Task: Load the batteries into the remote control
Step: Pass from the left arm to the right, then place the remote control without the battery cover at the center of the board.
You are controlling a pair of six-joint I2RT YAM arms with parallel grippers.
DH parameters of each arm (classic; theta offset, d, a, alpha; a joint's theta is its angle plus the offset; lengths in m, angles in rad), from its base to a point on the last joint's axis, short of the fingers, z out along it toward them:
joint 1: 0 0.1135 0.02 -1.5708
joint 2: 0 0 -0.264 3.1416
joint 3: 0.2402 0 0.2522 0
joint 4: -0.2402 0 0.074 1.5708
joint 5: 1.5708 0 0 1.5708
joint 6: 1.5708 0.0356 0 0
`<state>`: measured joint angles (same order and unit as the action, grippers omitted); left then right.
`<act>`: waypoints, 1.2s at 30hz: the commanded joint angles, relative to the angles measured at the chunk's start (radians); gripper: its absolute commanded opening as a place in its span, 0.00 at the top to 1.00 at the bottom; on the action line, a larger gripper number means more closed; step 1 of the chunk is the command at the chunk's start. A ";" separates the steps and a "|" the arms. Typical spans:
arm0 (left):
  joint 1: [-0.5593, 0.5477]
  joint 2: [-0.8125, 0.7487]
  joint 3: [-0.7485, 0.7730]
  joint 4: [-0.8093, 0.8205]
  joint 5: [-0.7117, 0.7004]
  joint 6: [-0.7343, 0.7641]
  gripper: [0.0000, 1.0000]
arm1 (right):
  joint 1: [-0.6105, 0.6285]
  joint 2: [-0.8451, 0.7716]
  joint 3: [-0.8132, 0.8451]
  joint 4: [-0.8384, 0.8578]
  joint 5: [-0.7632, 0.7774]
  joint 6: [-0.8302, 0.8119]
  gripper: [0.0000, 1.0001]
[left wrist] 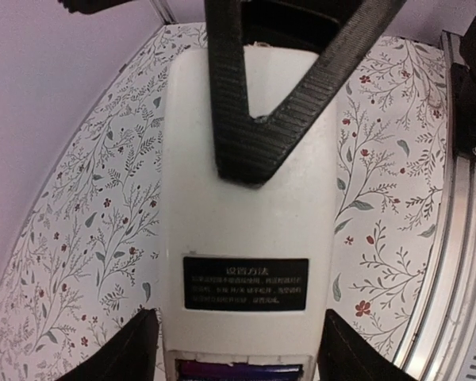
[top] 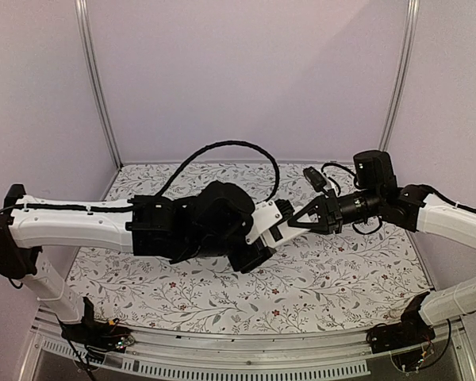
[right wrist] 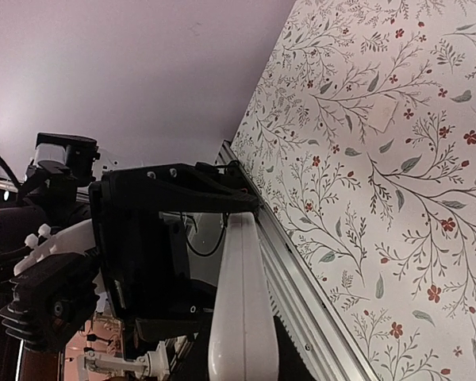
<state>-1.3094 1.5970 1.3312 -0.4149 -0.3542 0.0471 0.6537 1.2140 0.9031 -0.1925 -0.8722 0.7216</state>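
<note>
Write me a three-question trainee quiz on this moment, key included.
1. Multiple choice: in the left wrist view, which side of the remote faces the camera? A) the red front B) the white back with a black label C) a narrow edge
2. True or false: the right gripper is parked far from the remote.
3. Fill in: the remote sits between the open jaws of the ___ gripper.

Key
1. B.
2. False: the right gripper's jaws are shut on the remote.
3. The left gripper.
</note>
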 commanded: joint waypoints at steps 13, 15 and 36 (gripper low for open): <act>0.286 -0.309 -0.220 -0.094 0.419 0.036 0.00 | -0.082 0.056 -0.107 0.171 -0.070 0.023 1.00; 0.282 -0.284 -0.216 -0.088 0.417 0.037 0.01 | -0.082 0.068 -0.121 0.197 -0.070 0.031 1.00; 0.274 -0.002 -0.228 0.121 0.470 0.076 0.00 | -0.062 0.380 -0.132 0.393 0.027 0.021 0.97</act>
<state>-1.0462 1.5391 1.1172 -0.3710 0.0860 0.1024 0.5766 1.5364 0.7578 0.1322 -0.8806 0.7448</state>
